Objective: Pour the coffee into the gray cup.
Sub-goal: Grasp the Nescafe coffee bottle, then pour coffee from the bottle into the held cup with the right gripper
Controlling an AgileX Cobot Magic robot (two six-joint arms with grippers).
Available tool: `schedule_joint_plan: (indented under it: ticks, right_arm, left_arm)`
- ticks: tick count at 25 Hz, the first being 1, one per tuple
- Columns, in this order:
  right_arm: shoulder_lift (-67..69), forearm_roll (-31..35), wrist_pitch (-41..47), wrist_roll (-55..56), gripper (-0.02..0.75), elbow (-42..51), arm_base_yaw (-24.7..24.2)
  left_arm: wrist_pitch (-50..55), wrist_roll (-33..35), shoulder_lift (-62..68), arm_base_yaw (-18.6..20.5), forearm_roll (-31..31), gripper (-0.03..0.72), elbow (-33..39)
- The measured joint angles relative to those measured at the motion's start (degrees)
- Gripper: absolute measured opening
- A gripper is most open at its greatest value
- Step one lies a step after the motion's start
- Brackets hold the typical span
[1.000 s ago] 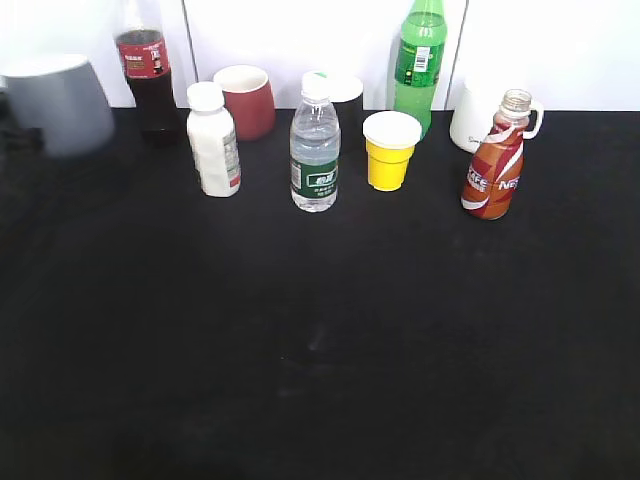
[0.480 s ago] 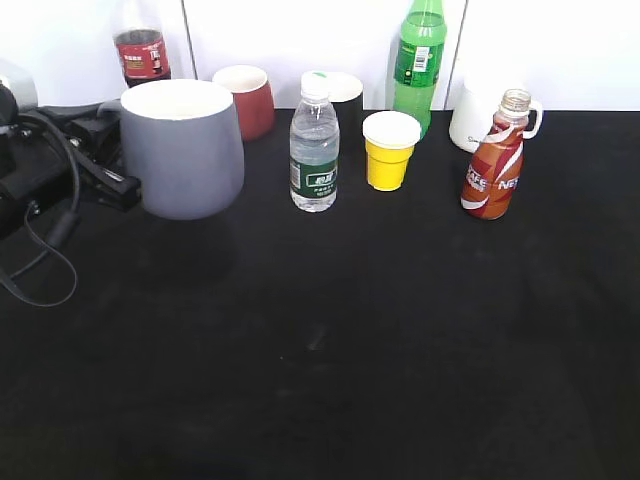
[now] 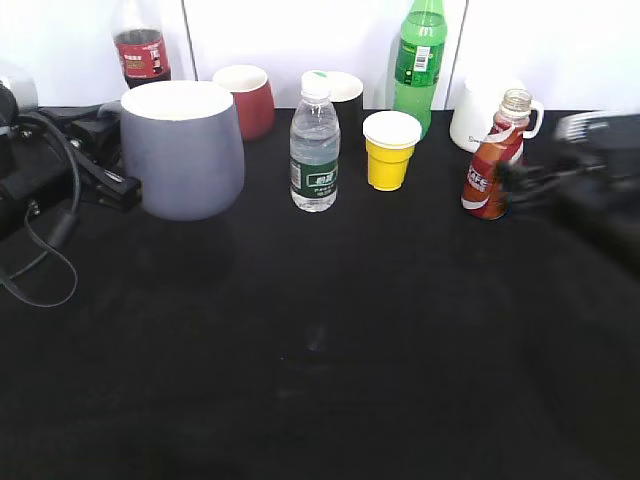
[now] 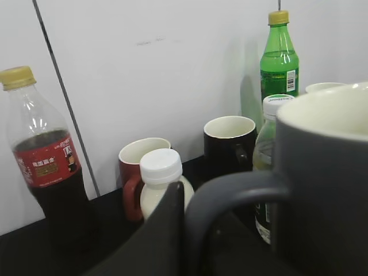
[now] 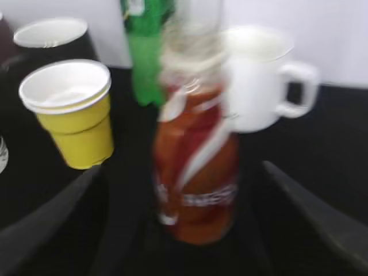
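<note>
The gray cup is blue-gray with a white inside and hangs well above the black table at the left. My left gripper is shut on its loop handle, with one finger pressed against the handle's left side. The coffee bottle stands upright and uncapped at the right. My right gripper is a blur just right of it. In the right wrist view it is open, with one finger on each side of the bottle and clear of it.
A white mug stands just behind the coffee bottle. A yellow cup, a water bottle, a green bottle, a black cup, a dark red cup and a cola bottle line the back. A small white bottle stands behind the gray cup.
My left arm carried the gray cup in from the far left, then held still. My right gripper has come into view from the right, up to the coffee bottle.
</note>
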Motion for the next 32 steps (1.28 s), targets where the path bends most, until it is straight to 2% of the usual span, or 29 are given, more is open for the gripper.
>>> schedule_joint_plan:
  ticks: [4, 8, 11, 17, 19, 21, 25, 27, 29, 32]
  right_arm:
    - [7.95, 3.70, -4.35, 0.00, 0.587, -4.80, 0.72]
    - [15.75, 3.35, -4.59, 0.07, 0.594, -11.44, 0.72]
    - [19.57, 3.31, -4.75, 0.85, 0.655, -15.71, 0.72]
    - [24.53, 3.31, -4.75, 1.29, 0.661, -22.30, 0.72]
    - [25.67, 3.29, -4.73, 1.29, 0.618, -24.41, 0.72]
    - [26.37, 3.30, -4.68, 1.29, 0.509, -25.16, 0.72]
    - [26.44, 3.30, -5.02, 1.24, 0.505, -25.09, 0.72]
    - [24.16, 3.24, -5.15, 0.67, 0.505, -22.08, 0.72]
    - [17.10, 2.56, -5.04, -0.56, 0.505, -16.63, 0.72]
    - [2.29, -4.88, 1.04, -0.74, 0.505, -13.51, 1.03]
  left_arm:
    - [0.00, -0.02, 0.00, 0.00, 0.00, 0.038, 0.00]
    - [-0.05, -0.02, 0.00, 0.00, 0.00, 0.038, 0.00]
    - [-0.25, -0.02, 0.00, 0.00, 0.00, 0.038, 0.00]
    - [-0.89, -0.02, 0.00, 0.00, 0.00, 0.038, 0.00]
    - [-0.91, -0.02, 0.00, 0.00, 0.00, 0.038, 0.00]
    - [-1.04, -0.02, 0.00, 0.00, 0.00, 0.038, 0.00]
    - [-1.04, -0.02, 0.00, 0.00, 0.00, 0.038, 0.00]
    - [-1.04, -0.02, 0.00, 0.00, 0.00, 0.038, 0.00]
    - [-1.34, -0.02, 0.00, 0.00, 0.00, 0.038, 0.00]
    - [-2.54, -0.02, 0.07, 0.00, 0.00, 0.038, 0.00]
